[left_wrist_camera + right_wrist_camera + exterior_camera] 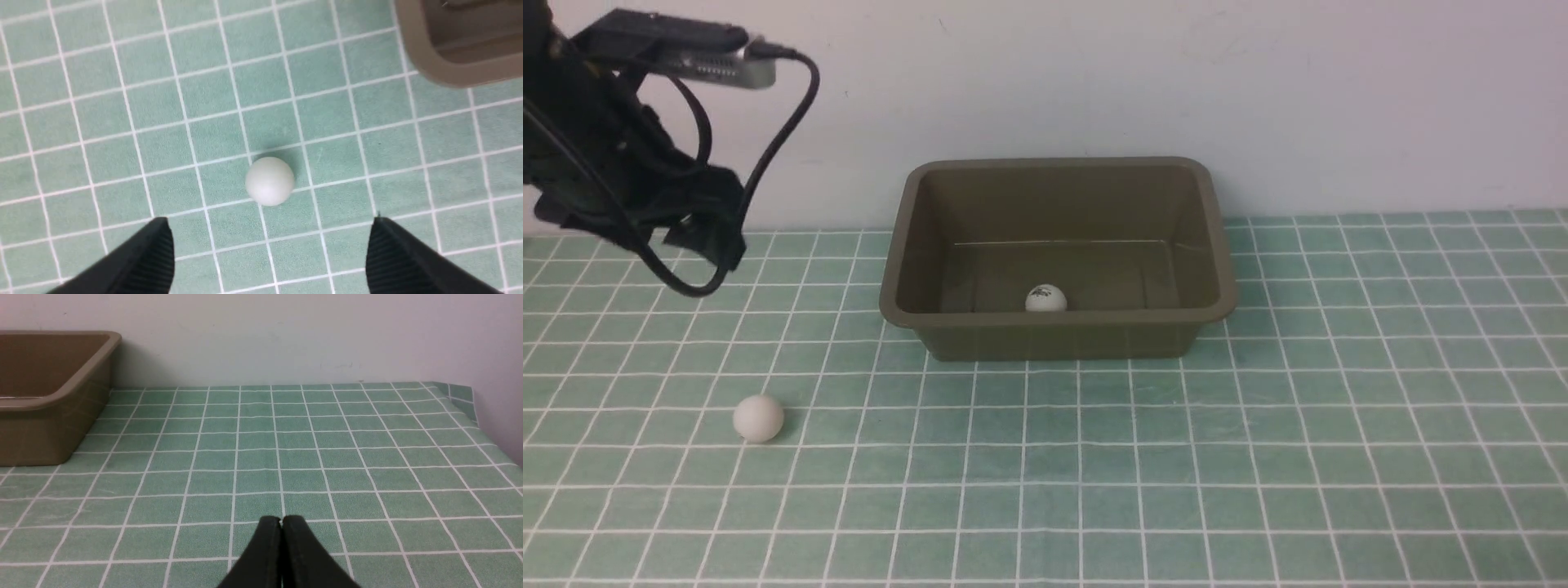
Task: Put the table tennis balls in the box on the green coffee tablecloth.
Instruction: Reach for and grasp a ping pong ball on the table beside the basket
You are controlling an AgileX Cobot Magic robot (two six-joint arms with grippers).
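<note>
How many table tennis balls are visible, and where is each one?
2. One ball lies inside the box, near its front wall. The other ball rests on the tablecloth, left of the box and nearer the robot. The front wall could hide another.

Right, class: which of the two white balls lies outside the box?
The unmarked-looking ball on the green tablecloth, facing the open left gripper. The other ball, showing a dark mark, lies inside the box.

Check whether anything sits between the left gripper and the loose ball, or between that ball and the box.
Nothing visible. The left gripper hangs open over the ball, with bare tablecloth around it. Ball to box is bare too; only the box's own near wall must be cleared.
</note>
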